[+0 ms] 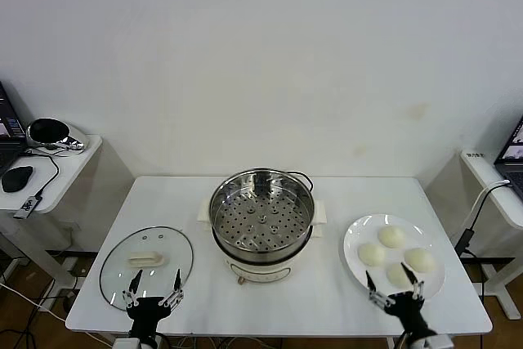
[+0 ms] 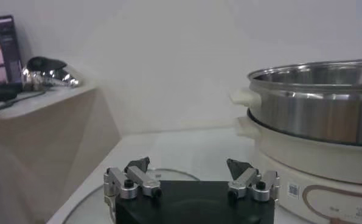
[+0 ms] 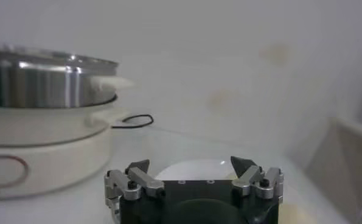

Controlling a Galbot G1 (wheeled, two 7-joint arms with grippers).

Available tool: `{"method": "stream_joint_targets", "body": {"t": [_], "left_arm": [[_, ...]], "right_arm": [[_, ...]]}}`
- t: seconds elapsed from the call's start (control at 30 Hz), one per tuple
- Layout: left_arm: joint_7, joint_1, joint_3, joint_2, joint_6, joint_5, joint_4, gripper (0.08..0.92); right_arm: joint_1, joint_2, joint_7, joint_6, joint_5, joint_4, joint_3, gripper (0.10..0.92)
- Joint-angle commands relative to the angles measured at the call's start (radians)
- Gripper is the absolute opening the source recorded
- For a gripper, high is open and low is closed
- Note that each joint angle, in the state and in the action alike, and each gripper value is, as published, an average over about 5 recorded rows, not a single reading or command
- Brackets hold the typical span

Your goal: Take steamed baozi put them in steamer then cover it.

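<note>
You have the steamer (image 1: pixel 261 222) at the centre of the head view, on the white table (image 1: pixel 327 284), its perforated tray bare and its top uncovered, which is how it must stand if buns are to go in first. The cover (image 1: pixel 147 266) lies flat at the lower left of the frame, handle up, well apart from the pot, likely parked there so it stays out of the way until the loading is done. The four steamed baozi (image 1: pixel 396 257) sit clustered on the white plate (image 1: pixel 356 234) at the lower right, none in the pot yet, so the task looks to be at its very start. Your left gripper (image 1: pixel 154 289) hangs at the bottom left, over the near edge of the cover, fingers spread wide and holding nothing; it seems placed to take the cover later. Your right gripper (image 1: pixel 394 287) is at the bottom right, over the near rim of the plate just beside the closest bun, fingers likewise spread and empty, so it is the natural one to begin the picking. In the right wrist view the plate (image 3: pixel 193 167) shows pale just beyond the fingertips. The buns look soft and smooth, so I would judge a gentle close wise to avoid denting them.
</note>
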Motion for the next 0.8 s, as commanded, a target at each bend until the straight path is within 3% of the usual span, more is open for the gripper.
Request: {"method": "stream_joint_targets", "body": {"t": [0.03, 0.4, 0.8], "left_arm": [[0.019, 0.002, -0.007, 0.013, -0.025, 0.028, 0.004, 0.823], [-0.001, 0.005, -0.02, 0.005, -0.049, 0.051, 0.016, 0.823], [-0.027, 0.011, -0.043, -0.002, -0.061, 0.048, 0.013, 0.823]], "right_arm": [[0.237, -0.324, -0.165, -0.123, -0.25, -0.131, 0.041, 0.823], [0.609, -0.577, -0.681, -0.228, -0.376, -0.352, -0.291, 0.823], [1.105, -0.578, -0.964, -0.117, -0.339, -0.569, -0.828, 0.823]]}}
